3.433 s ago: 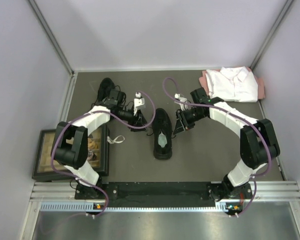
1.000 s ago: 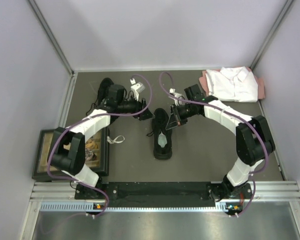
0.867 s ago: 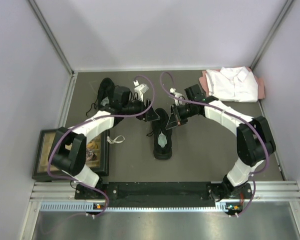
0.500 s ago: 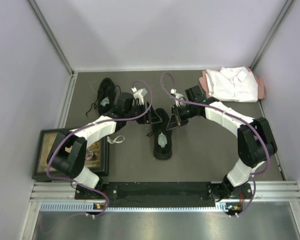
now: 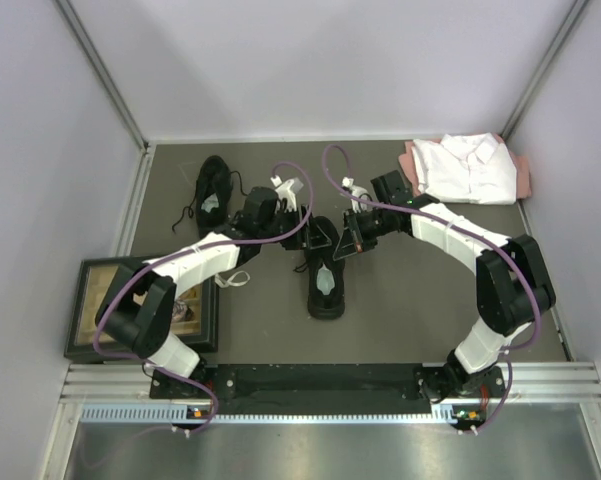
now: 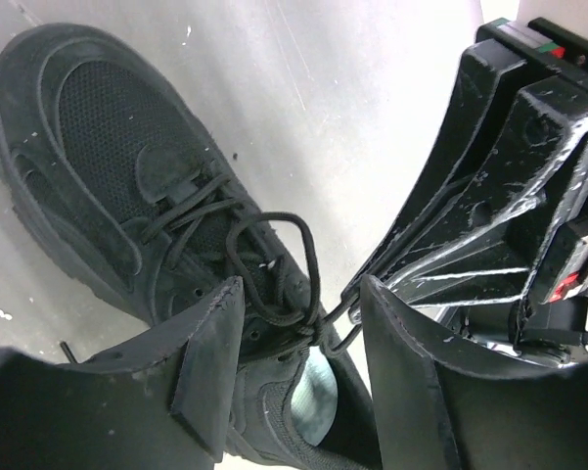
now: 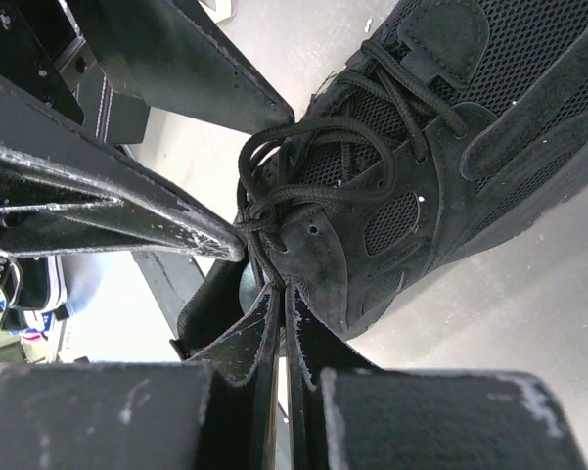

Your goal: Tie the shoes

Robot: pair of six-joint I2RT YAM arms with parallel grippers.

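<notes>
Our right gripper (image 7: 282, 290) is pinched tight on the thin black lace (image 7: 262, 217) of the black mesh lace-up shoe (image 7: 489, 88). Our left gripper (image 6: 298, 299) stands partly open, with a lace loop lying between its fingers.

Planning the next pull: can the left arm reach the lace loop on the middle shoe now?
Probably yes: the left gripper, jaws open, straddles the lace loop on the middle shoe, nothing between. The right gripper, shut on a lace close by, crowds it.
</notes>
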